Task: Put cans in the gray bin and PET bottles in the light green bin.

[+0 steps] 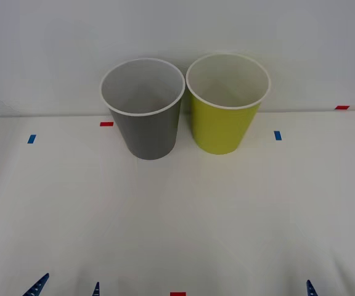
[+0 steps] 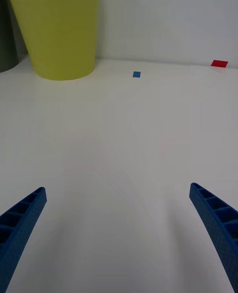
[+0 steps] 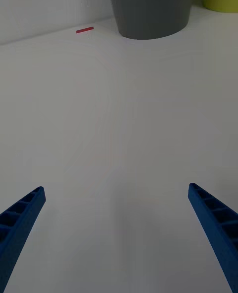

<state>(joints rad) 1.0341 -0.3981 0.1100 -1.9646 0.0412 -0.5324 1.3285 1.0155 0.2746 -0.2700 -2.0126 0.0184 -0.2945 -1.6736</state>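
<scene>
Bright, even, diffuse light from overhead; no hard glare. White table slightly washed out, near blending with the wall behind. Soft short shadows at the bases of the gray bin and the light green bin, darker in the gap between them. Faint diffuse shadowing on the tabletop in both wrist views. Front view sharp throughout. Blue fingertips a touch soft at close range. No obvious edge distortion.
</scene>
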